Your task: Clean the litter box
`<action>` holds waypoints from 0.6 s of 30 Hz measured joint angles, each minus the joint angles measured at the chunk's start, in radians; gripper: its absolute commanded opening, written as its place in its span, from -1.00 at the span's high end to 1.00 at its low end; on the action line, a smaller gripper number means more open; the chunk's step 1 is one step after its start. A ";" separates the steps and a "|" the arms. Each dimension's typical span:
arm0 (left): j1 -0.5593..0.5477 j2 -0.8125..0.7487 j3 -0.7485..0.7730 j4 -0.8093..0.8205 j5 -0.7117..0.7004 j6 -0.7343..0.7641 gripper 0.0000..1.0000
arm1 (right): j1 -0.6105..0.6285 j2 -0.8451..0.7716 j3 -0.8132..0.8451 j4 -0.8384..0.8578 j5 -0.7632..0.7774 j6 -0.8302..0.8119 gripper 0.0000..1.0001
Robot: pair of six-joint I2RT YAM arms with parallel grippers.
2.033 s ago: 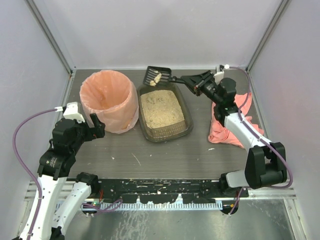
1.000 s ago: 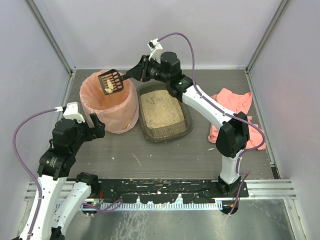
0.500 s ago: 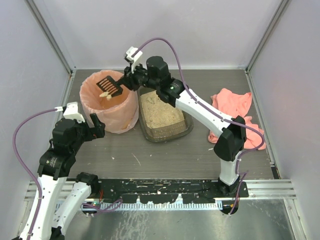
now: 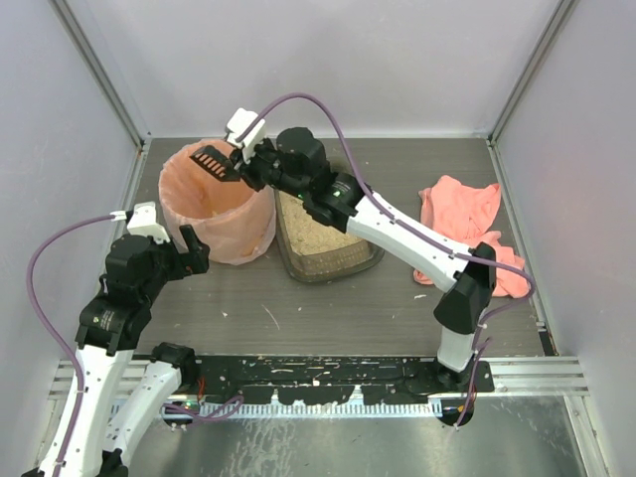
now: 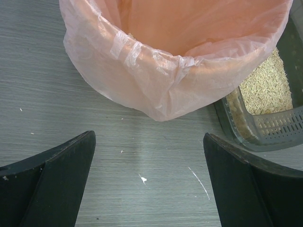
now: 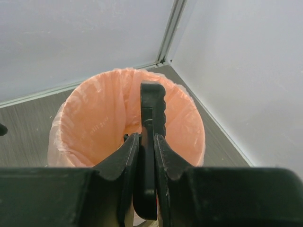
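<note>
The litter box [image 4: 350, 260] is a dark tray of beige litter at the table's middle, partly covered by my right arm; its corner also shows in the left wrist view [image 5: 265, 135]. My right gripper [image 4: 244, 165] is shut on the handle of a black slotted scoop [image 4: 212, 159], which is held tilted over the round bin lined with a peach-pink bag [image 4: 243, 237]. In the right wrist view the scoop [image 6: 152, 101] stands edge-on above the bin [image 6: 90, 123], handle pinched at my gripper [image 6: 146, 142]. My left gripper [image 4: 189, 248] is open just in front of the bin [image 5: 142, 90], holding nothing [image 5: 149, 146].
A pink cloth [image 4: 459, 211] lies crumpled at the right of the table. White walls and metal frame posts close in the back and sides. Small white specks dot the grey tabletop [image 5: 142, 178] in front of the bin.
My right arm swung the scoop from behind the litter box leftward over the bin and turned it on edge; the clumps it carried no longer show. The left arm stayed still.
</note>
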 measured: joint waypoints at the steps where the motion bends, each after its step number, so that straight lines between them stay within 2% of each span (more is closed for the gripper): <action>1: 0.000 0.000 0.000 0.000 0.000 0.000 -0.96 | 0.004 -0.010 -0.011 0.015 0.016 0.001 0.98; 7: 0.000 0.000 0.000 0.000 0.000 0.000 -0.96 | 0.005 -0.065 -0.044 0.043 0.051 0.060 0.98; 14: 0.000 0.000 0.000 0.000 0.000 0.000 -0.96 | -0.053 -0.165 -0.142 0.122 0.048 0.315 0.98; 18: 0.001 0.000 0.000 0.000 0.000 0.000 -0.96 | -0.149 -0.246 -0.223 0.165 0.016 0.491 0.98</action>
